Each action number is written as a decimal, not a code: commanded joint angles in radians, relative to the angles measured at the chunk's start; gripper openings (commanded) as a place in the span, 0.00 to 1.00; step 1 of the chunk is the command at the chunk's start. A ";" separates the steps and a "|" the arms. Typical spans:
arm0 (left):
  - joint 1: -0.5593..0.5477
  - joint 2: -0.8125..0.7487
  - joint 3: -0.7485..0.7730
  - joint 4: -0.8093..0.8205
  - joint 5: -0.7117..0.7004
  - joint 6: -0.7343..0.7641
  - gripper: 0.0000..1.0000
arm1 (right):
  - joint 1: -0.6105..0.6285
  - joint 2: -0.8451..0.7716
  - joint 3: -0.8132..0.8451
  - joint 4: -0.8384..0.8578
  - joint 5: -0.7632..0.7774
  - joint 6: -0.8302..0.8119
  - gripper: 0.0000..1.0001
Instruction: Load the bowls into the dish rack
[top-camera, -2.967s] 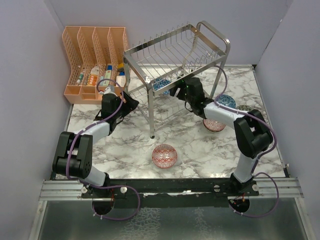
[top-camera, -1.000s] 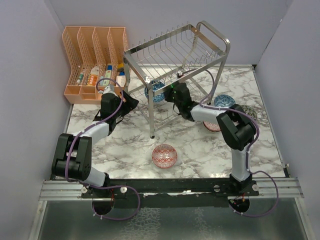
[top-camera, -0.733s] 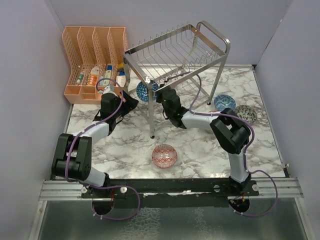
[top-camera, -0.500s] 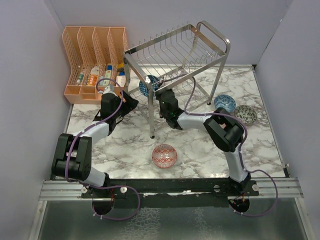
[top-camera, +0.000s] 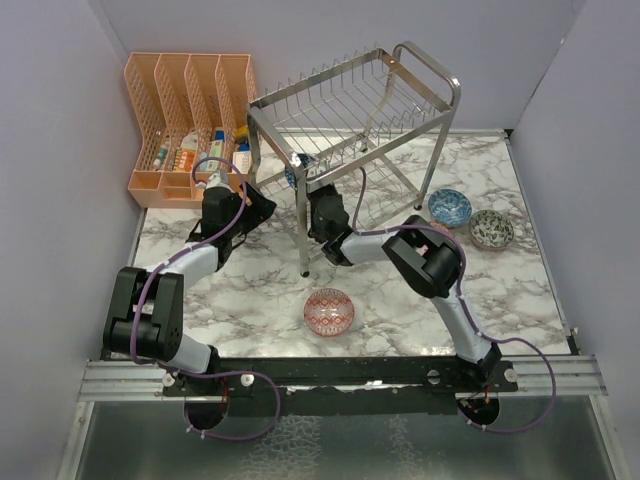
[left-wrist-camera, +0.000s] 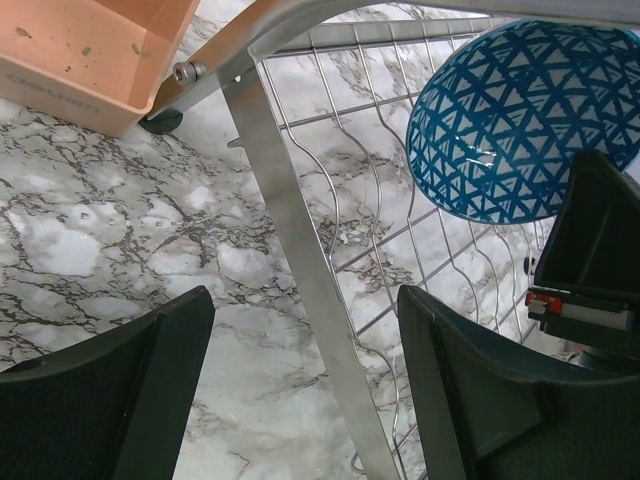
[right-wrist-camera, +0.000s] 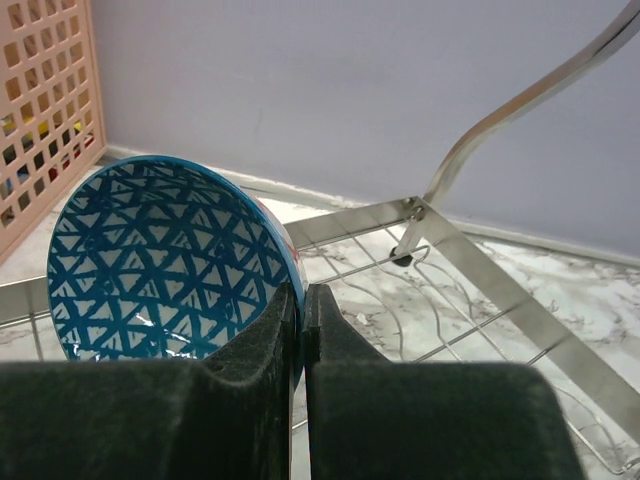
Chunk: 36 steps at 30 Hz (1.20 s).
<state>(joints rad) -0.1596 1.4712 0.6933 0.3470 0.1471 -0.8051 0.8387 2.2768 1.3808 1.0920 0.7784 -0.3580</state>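
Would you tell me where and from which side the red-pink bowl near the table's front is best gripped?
Pinch the rim of the red-pink bowl, one finger inside, one outside, coming straight down. It sits open side up and shallow on the table, so its low wall offers little from the side. The left gripper is open; the right gripper is shut on the blue bowl.

The blue bowl (right-wrist-camera: 165, 265) carries a white lattice of triangles, inside and out. The red-pink bowl (top-camera: 329, 311) shows pale banded patterning. The teal bowl (top-camera: 449, 207) and greyish bowl (top-camera: 491, 228) bear fine white marks. The dish rack (top-camera: 340, 95) is silver, the organiser (top-camera: 190, 80) peach-orange, and the tabletop (top-camera: 390, 310) white marble, grey-veined.
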 joint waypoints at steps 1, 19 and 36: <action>-0.006 -0.020 0.025 0.001 -0.018 0.016 0.77 | 0.015 0.037 0.052 0.218 0.015 -0.179 0.01; -0.006 -0.018 0.031 -0.005 -0.017 0.018 0.77 | 0.038 0.099 0.013 0.299 -0.139 -0.382 0.01; -0.006 -0.017 0.031 -0.003 -0.020 0.019 0.77 | 0.065 0.092 -0.045 0.229 -0.224 -0.404 0.01</action>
<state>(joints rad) -0.1596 1.4715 0.6937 0.3283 0.1455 -0.8005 0.8913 2.3646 1.3388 1.3148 0.5735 -0.7437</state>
